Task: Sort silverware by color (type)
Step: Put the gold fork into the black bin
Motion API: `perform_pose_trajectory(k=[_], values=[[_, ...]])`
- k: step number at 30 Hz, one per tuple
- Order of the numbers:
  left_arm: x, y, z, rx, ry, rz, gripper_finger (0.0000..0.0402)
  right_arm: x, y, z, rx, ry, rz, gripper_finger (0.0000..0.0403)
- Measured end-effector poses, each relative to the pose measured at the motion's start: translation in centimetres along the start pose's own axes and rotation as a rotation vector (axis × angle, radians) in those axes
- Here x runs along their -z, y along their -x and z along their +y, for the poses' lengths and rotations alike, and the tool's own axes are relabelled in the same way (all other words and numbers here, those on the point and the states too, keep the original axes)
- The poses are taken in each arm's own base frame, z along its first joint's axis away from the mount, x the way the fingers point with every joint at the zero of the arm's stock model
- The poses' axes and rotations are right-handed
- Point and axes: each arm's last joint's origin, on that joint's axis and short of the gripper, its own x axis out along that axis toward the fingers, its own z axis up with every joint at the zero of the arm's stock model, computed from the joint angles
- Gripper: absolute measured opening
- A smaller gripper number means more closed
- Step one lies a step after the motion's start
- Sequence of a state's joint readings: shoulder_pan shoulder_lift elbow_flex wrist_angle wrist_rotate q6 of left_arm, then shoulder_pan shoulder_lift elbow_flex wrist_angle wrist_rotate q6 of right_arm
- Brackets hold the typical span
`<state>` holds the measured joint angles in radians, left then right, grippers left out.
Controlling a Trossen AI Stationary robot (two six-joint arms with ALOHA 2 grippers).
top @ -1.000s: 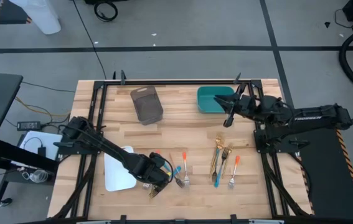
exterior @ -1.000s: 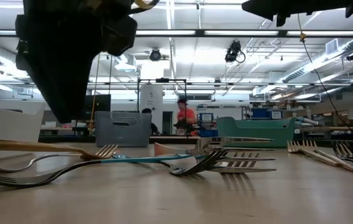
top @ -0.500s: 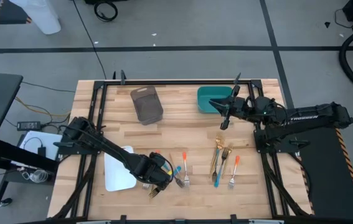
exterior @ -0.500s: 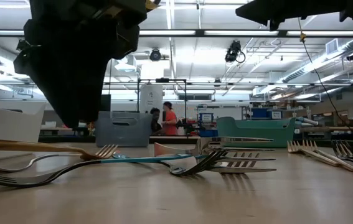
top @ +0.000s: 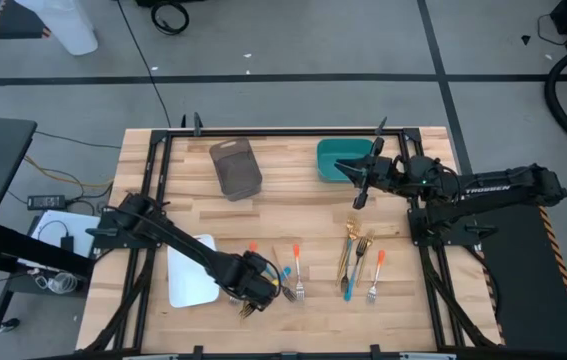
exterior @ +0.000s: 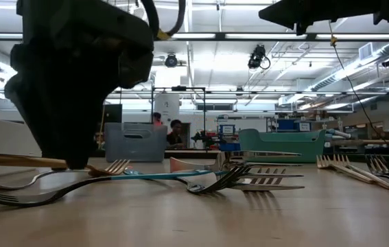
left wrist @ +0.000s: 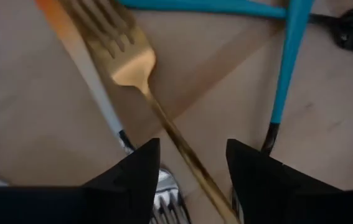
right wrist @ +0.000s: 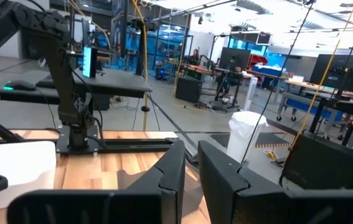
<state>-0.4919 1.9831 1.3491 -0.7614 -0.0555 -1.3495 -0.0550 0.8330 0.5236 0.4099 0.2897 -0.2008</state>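
Note:
Near the table's front edge, left of centre, lies a loose heap of silverware. It holds a gold fork [left wrist: 132, 62], blue-handled forks [left wrist: 288, 62], an orange handle [left wrist: 58, 12] and a dark metal fork [left wrist: 167, 199]. My left gripper [top: 253, 292] points down over this heap, open. Its fingers [left wrist: 136, 174] stand on either side of the gold fork's slim handle [left wrist: 182, 146], low by the tabletop [exterior: 71, 161]. A second group of forks [top: 358, 262] lies to the right. My right gripper [top: 363, 188] hangs high by the teal tray [top: 341, 160], shut to a narrow slit [right wrist: 192, 168], holding nothing.
A white tray [top: 189, 270] lies just left of my left gripper, and a grey tray [top: 235, 167] stands at the back centre. Bare wood lies between the two fork groups and the trays. People move about in the room beyond the table's far edge [exterior: 173, 130].
My left gripper has sunk toward the fork heap, down to the level of the gold fork's handle. The forks lie as before.

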Motion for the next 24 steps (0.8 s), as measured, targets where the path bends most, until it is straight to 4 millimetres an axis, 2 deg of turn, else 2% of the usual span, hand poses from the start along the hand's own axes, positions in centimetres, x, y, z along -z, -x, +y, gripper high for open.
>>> perform_pose_trajectory(k=[4, 11, 24], values=[[0.07, -0.84, 0.01, -0.02, -0.023, 0.013, 0.0173, 0.01, 0.0, 0.01, -0.001, 0.0, 0.001, 0.0055], [-0.01, -0.9, 0.1, -0.031, -0.026, 0.007, 0.014, 0.01, 0.0, 0.01, -0.001, 0.0, 0.001, 0.0055], [-0.31, -0.94, 0.3, -0.056, -0.023, -0.039, 0.0055, 0.04, 0.0, 0.01, -0.001, 0.001, 0.004, 0.0055]])
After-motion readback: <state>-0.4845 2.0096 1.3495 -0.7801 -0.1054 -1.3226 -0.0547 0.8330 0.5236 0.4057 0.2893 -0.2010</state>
